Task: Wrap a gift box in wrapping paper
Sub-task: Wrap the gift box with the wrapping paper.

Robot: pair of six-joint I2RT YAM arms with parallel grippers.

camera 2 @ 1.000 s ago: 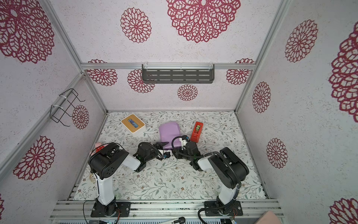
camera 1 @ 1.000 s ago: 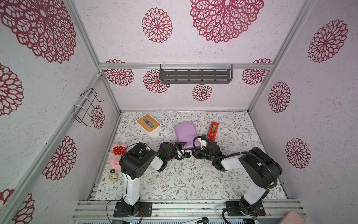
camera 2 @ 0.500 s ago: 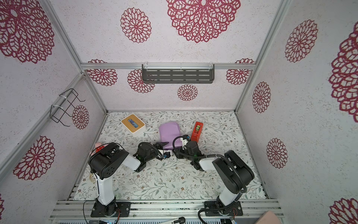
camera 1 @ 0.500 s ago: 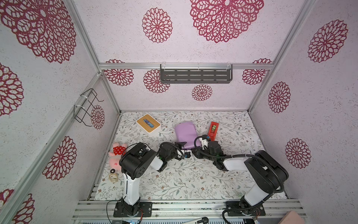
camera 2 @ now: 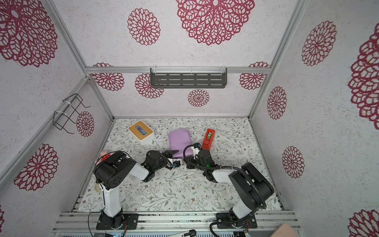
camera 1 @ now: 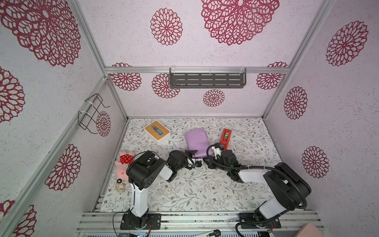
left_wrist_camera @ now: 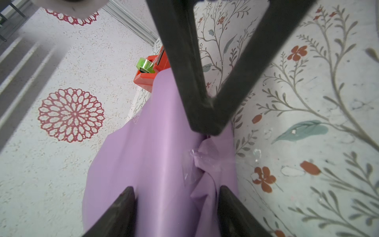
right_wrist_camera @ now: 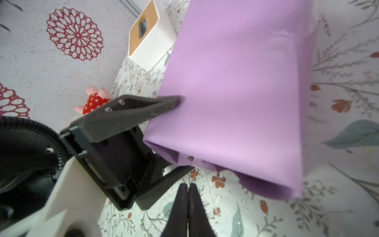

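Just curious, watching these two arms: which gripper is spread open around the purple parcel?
The left gripper: its jaws straddle the end of the wrapping paper parcel. The right gripper is pinched shut, holding nothing.

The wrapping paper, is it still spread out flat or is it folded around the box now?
Folded around. The wrapping paper forms a lilac box shape with creased edges and tucked flaps at the near end; no blue box shows anywhere.

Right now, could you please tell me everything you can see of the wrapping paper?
The wrapping paper shows its smooth lilac face, folded around a boxy form that hides whatever is inside. It rests on the floral table covering beside the red tape dispenser. Its near end is loosely creased, with clear tape. The left gripper straddles that end, one finger touching the paper.
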